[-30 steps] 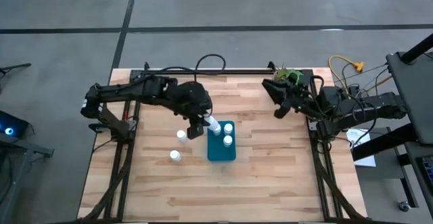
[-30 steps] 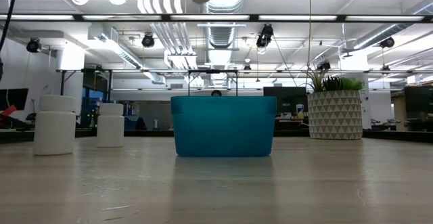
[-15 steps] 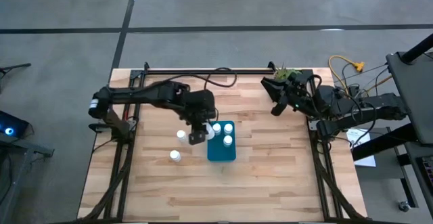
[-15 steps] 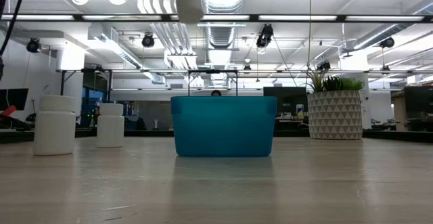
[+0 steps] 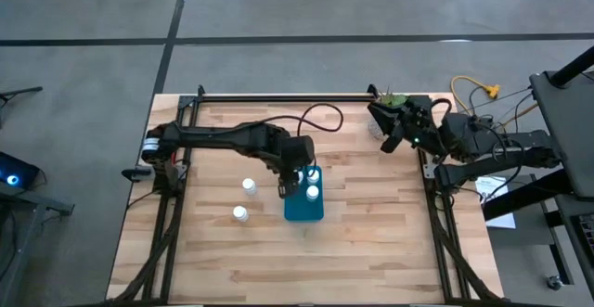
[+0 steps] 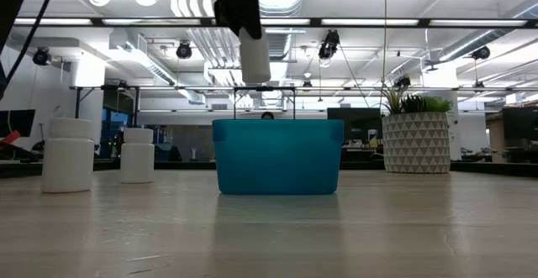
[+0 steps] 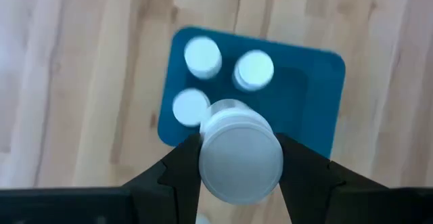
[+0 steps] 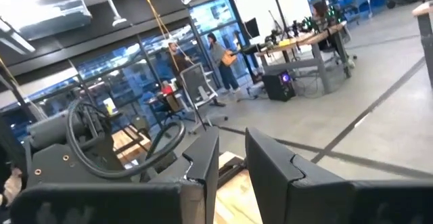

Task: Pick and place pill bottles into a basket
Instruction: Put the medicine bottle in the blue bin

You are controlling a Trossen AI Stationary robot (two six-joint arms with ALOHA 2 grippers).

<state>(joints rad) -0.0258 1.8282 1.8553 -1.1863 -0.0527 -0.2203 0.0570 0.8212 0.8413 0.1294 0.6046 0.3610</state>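
My left gripper [image 5: 290, 183] is shut on a white pill bottle [image 6: 255, 55], over the near left part of the teal tray [image 5: 304, 210]. The wrist view shows three bottles standing in the tray [image 7: 318, 102], one of them at its far left [image 7: 203, 56]. Two more bottles [image 5: 249, 185] [image 5: 240, 213] stand on the table left of the tray. My right gripper [image 5: 388, 134] is up at the far right by the plant pot, and its fingers [image 8: 203, 163] stand a narrow gap apart, empty. My left gripper pinches the bottle's upper part by its two opposite sides [image 7: 203, 158] between its two fingers [image 7: 177, 173]. The fingers come from above, pointing down. The bottle hangs upright below them [image 6: 255, 68], lifted clear above the tray's rim [image 6: 277, 123].
A white patterned pot with a green plant [image 6: 417, 142] stands at the table's far right corner [image 5: 397, 101], close to my right arm. Bare wood lies near and right of the tray. Cables trail over the far middle of the table [image 5: 320, 117].
My left gripper has carried the bottle toward the table's right edge, from beside the tray's left side to over it, and has come down. The bottle has gone from tilted to upright. My right gripper has drawn back a little toward the far right corner.
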